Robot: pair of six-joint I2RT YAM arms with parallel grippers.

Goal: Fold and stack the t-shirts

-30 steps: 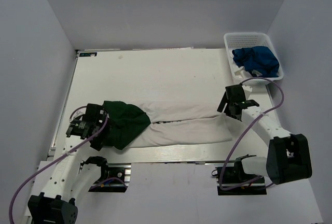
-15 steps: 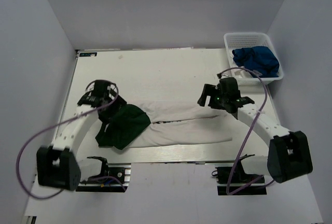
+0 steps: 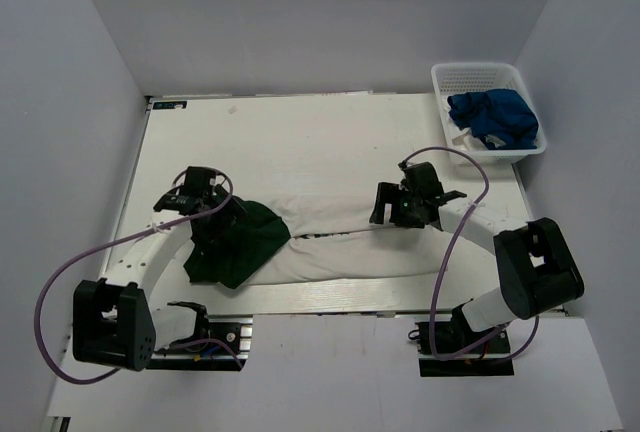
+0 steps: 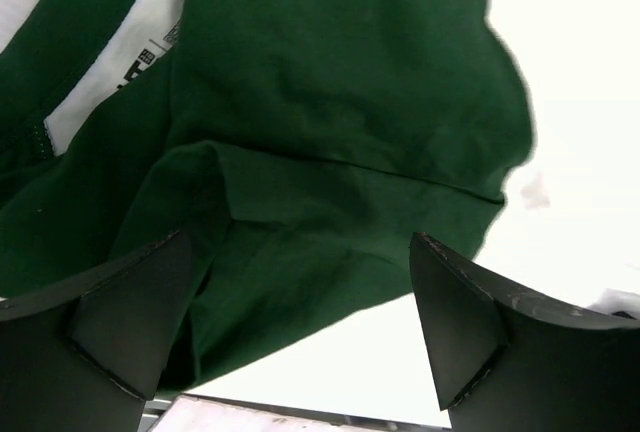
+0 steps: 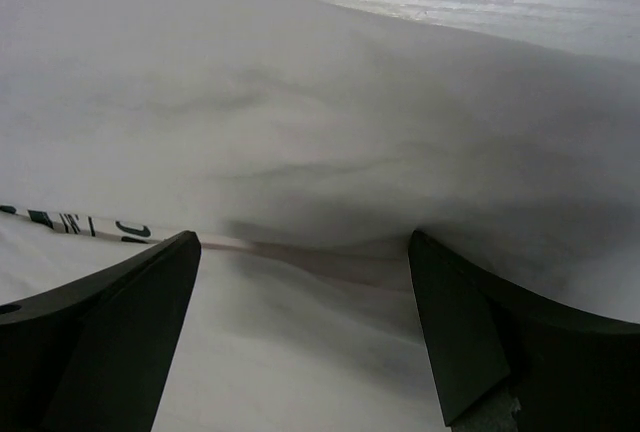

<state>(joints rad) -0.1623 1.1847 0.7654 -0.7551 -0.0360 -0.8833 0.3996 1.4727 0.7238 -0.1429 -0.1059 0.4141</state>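
Observation:
A white t-shirt with dark green sleeves lies folded into a long strip across the near half of the table. My left gripper hovers open over the green sleeve at the strip's left end. In the left wrist view the green cloth fills much of the frame, and nothing sits in the open left gripper. My right gripper stands open over the strip's right part. In the right wrist view that gripper straddles a fold line in the white cloth. A royal blue t-shirt lies bunched in the basket.
A white mesh basket stands at the back right corner of the table. Purple cables loop from both arms. Grey walls close in on the left, right and back. A metal rail runs along the near edge.
Both arms have swung inward over the shirt: the left slightly rightward and back over the green sleeve, the right leftward onto the white body. Both stayed open.

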